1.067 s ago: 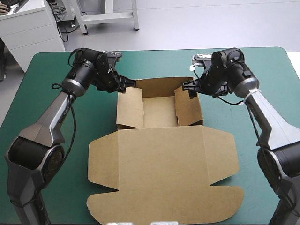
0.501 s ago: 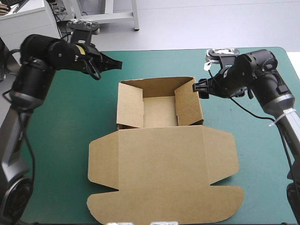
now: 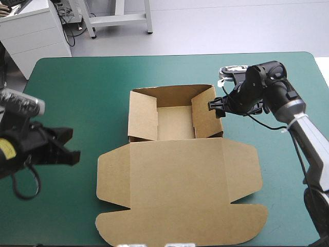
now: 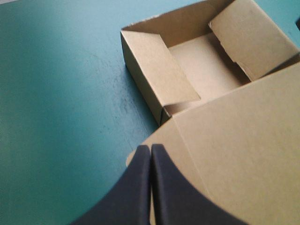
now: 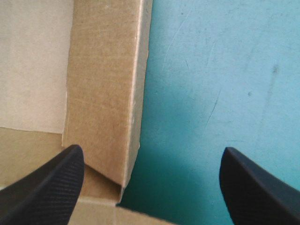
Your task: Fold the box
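The box [image 3: 177, 154] is lying mid-frame on the teal-green bench [image 3: 77, 87], its lid [image 3: 180, 195] spreading flat across the lower centre. At the left edge the left gripper [image 3: 72, 146] is hanging clear of the box, fingers [image 4: 140, 187] pressed together. Higher up, the tray's right wall [image 3: 206, 118] is leaning inward (loose, I judge), and the right gripper [image 3: 217, 105] is straddling its edge with fingers spread wide. A push there is risking a collapsed wall, or the unheld box sliding across the bench.
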You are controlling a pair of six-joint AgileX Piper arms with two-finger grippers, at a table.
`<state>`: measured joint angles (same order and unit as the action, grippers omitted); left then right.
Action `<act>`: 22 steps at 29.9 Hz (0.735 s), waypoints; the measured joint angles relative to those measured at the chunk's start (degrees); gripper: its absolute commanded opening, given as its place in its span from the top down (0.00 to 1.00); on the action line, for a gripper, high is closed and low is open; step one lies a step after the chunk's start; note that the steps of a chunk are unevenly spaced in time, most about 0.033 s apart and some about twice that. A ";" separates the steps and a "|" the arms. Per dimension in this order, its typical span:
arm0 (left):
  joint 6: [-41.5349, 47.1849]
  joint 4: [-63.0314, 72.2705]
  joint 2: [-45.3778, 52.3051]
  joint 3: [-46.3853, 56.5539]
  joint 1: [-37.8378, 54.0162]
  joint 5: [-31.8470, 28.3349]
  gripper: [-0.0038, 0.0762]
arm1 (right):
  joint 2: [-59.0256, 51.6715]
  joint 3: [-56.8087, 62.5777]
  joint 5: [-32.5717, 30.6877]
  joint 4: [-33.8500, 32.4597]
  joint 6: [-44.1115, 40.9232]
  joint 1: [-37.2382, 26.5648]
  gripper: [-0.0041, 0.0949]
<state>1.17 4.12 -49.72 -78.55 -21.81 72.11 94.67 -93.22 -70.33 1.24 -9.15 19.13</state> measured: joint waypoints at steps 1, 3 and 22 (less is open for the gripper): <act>-0.50 0.05 3.03 2.79 0.00 0.00 0.99 | 0.88 0.00 0.38 0.00 0.05 0.00 0.22; -1.73 0.05 8.92 7.48 0.00 0.00 0.99 | 2.91 -0.18 1.29 0.00 0.11 0.00 0.22; -3.84 0.22 29.40 36.76 0.00 -6.20 0.99 | 15.44 -6.93 4.07 2.14 0.15 0.61 0.22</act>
<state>-2.66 4.34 -20.32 -41.79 -21.81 65.91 110.11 -100.15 -66.25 3.38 -8.99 19.74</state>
